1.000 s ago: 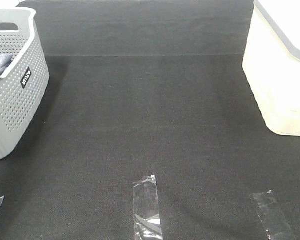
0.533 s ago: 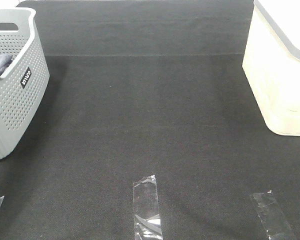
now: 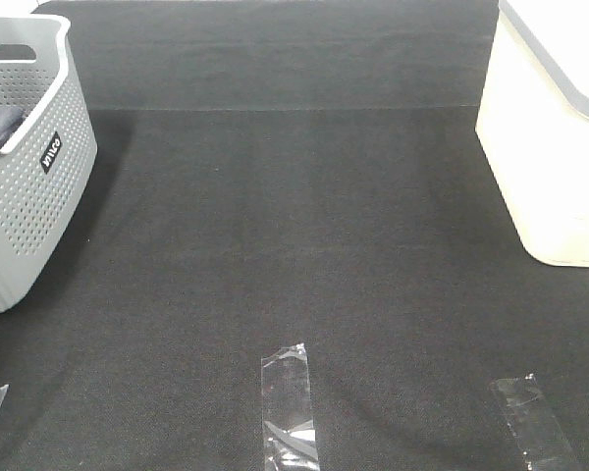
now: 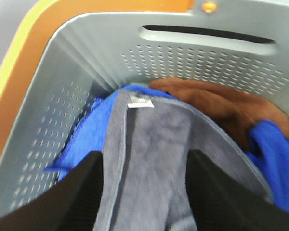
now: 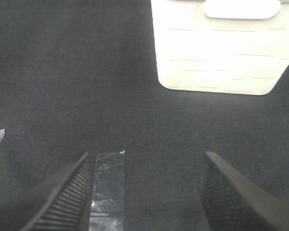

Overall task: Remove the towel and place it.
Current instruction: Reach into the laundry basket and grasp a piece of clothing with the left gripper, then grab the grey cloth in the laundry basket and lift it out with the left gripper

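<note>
Left fingers (image 4: 82, 192), black and ribbed, stand released and spread apart inside the grey perforated plastic basket (image 4: 53, 120), one on each side of the slate-grey terry towel (image 4: 154, 139). Whether they touch it cannot be told. The towel lies on top of the heap in the basket, with a small white label (image 4: 139, 102) at its lighter hem. A bright blue cloth (image 4: 82, 139) shows beside it and a brown cloth (image 4: 221, 103) lies toward the slotted wall. The basket sits at the left of the black fabric-covered worktop (image 3: 294, 216). Clear tape strips (image 3: 287, 392) lie near the front edge. Right fingers (image 5: 62, 197) hang wide apart and empty above one strip, facing the cream plastic bin (image 3: 550, 167) on the right.
</note>
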